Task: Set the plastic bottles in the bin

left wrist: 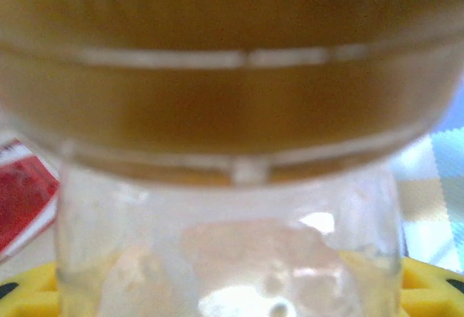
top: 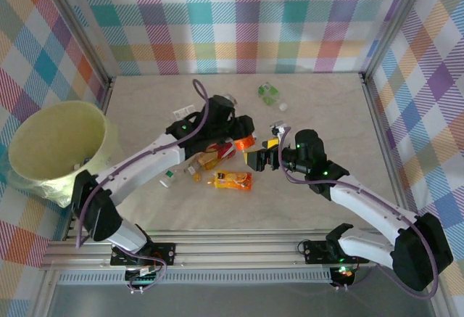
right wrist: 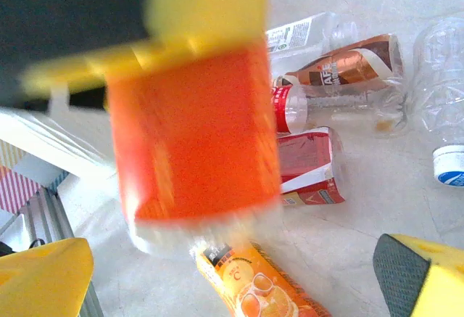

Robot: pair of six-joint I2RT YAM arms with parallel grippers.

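One orange-label bottle (top: 246, 143) sits pinched in left gripper (top: 243, 137), mid-table over the loose bottles (top: 230, 180); right gripper (top: 259, 154) wide open, empty. Pull right clear, then swing left across to bin (top: 58, 139), drop inside rim.

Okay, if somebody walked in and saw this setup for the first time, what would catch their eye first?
Probably the orange-labelled bottle gripped in the left claw over the middle of the table, with the right claw open beside it. Next comes the big pale yellow-green bin at the left side, and then the heap of crushed bottles lying under the arms.
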